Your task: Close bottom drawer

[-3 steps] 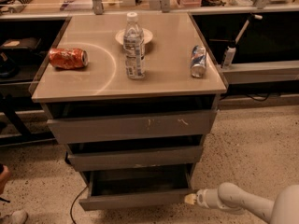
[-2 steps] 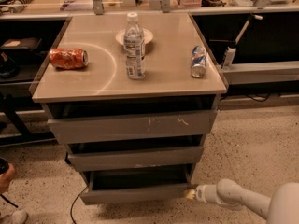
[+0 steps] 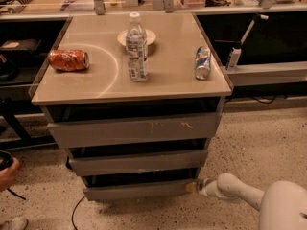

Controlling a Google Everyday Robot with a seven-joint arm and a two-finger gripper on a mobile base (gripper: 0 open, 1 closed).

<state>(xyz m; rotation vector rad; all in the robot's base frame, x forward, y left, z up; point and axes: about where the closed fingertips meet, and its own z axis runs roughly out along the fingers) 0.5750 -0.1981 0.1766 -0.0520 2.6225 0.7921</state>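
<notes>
The bottom drawer point(image 3: 139, 189) is the lowest and narrowest of three grey drawers under the tan table top. Its plain low front panel stands only a little forward of the drawer above. My gripper point(image 3: 193, 187) is at the end of the white arm coming in from the lower right. It sits low, against the right end of the bottom drawer's front panel.
The middle drawer point(image 3: 139, 162) and the top drawer with pale scratches point(image 3: 136, 128) hang above. On the table top stand a water bottle point(image 3: 136, 47), a lying orange can point(image 3: 68, 60), an upright blue can point(image 3: 202, 62) and a plate point(image 3: 147, 35). A hand point(image 3: 7, 171) shows at left.
The bottom drawer has slid inward, from well open to nearly flush. My gripper has followed it toward the cabinet, staying on its right front corner.
</notes>
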